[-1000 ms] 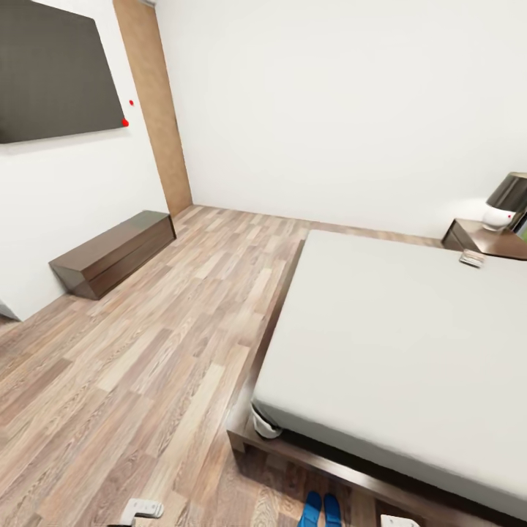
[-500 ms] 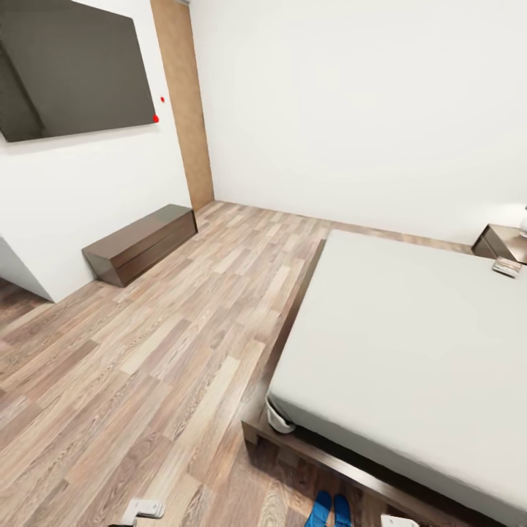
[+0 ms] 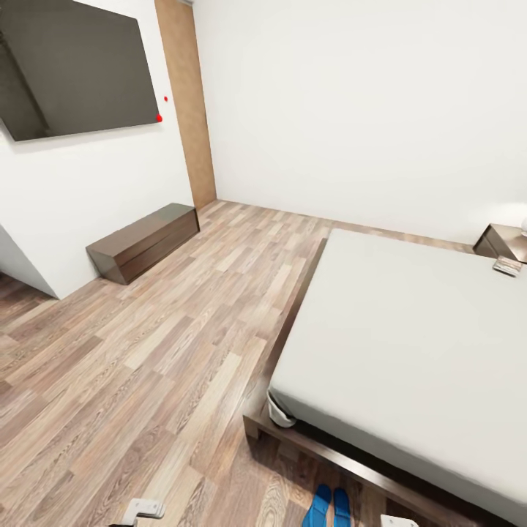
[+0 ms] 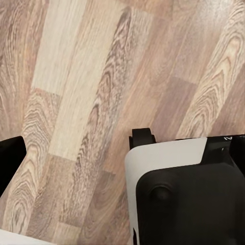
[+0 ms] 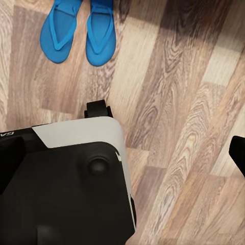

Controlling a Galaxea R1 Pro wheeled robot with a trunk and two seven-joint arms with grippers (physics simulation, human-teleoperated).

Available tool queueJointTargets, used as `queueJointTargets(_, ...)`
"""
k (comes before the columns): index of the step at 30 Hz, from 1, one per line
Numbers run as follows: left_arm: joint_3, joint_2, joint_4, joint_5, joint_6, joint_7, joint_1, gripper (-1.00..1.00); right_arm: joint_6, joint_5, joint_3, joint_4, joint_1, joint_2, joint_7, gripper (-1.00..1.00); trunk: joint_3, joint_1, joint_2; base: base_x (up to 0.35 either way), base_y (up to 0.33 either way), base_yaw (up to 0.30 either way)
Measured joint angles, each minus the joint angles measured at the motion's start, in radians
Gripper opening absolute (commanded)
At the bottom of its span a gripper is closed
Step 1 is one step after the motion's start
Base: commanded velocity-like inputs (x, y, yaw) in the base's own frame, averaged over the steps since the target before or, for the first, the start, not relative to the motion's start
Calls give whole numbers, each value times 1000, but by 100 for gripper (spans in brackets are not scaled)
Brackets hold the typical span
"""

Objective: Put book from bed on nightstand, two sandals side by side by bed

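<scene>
- Your open run is the wood-plank floor [image 3: 168,351], wide from 7 to 11 o'clock, ending at the long low cabinet [image 3: 143,241] against the wall.
- The bed [image 3: 410,344] fills 1 to 4 o'clock; its base corner juts out at 5.
- The book [image 3: 506,266] lies at the mattress's far edge, beside the nightstand [image 3: 501,241].
- The two sandals [image 5: 79,30] sit paired at 6 o'clock, near the bed.
- Both pincers stand open and empty.

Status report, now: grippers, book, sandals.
Both grippers open and empty. Two sandals side by side on the floor by the bed. Book at the mattress's far edge, beside the nightstand. Nothing blocking.
</scene>
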Motion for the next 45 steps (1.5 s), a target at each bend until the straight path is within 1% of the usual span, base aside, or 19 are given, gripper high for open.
queueJointTargets(7,0,-1,0,0,0,0,0,100,0,0,0,0,0,1,0,100,0,0,0,-87,0,27)
queueJointTargets(13,0,-6,0,0,0,0,0,100,0,2,2,0,0,3,0,100,0,0,0,-62,0,183)
queueJointTargets(26,0,-29,0,0,0,1,0,100,1,4,1,0,0,3,0,100,0,0,0,-12,0,268)
queueJointTargets(45,0,-38,-1,-1,0,1,0,100,0,4,2,0,0,3,0,100,0,0,0,-1,1,287)
